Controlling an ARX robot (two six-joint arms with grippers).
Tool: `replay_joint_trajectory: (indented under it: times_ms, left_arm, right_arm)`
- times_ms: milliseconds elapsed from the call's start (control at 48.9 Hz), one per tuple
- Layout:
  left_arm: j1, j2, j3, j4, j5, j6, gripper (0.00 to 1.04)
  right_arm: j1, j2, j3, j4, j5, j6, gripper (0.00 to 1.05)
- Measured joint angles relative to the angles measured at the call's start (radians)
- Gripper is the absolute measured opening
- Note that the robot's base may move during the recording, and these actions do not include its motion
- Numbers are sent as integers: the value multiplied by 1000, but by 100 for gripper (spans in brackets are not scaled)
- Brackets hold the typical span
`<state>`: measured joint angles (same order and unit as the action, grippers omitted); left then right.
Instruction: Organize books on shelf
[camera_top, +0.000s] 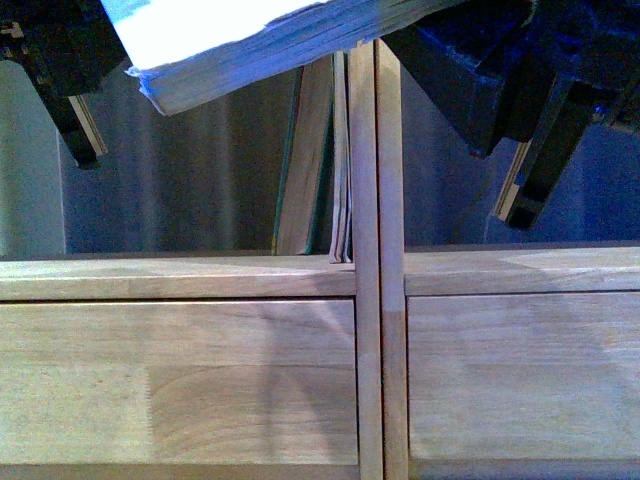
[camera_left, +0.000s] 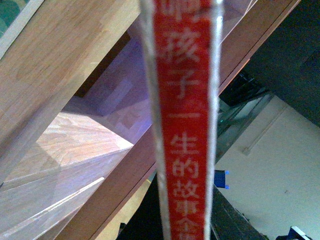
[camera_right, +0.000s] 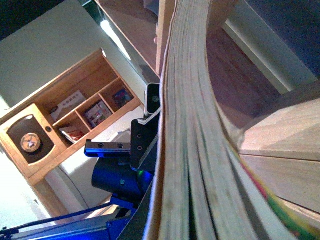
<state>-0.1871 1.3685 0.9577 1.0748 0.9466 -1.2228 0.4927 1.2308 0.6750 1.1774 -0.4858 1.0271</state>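
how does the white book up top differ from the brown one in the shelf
The white book hangs tilted above the shelf, page edges showing; the brown book stands leaning inside it. The white book's cover is white and pale blue, the brown book's brown with a teal edge. Both are slanted books.

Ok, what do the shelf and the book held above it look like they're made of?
The shelf looks like light wood, matte: grain and a zigzag finger joint show on its front panel. The book is paper, probably softcover: layered page edges show, and it bows in the right wrist view.
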Motion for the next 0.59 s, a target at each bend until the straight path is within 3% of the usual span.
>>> replay_joint_trajectory:
  times_ms: [164, 430, 594]
  left_arm:
    - [6, -2, -9, 6, -1, -2, 7]
    - [13, -21, -17, -33, 9, 48, 7]
    - [64, -59, -31, -109, -28, 140, 7]
  right_arm:
    - [6, 6, -2, -3, 16, -9, 8]
    - [1, -13, -20, -50, -19, -53, 38]
    - [-89, -91, -66, -93, -63, -81, 62]
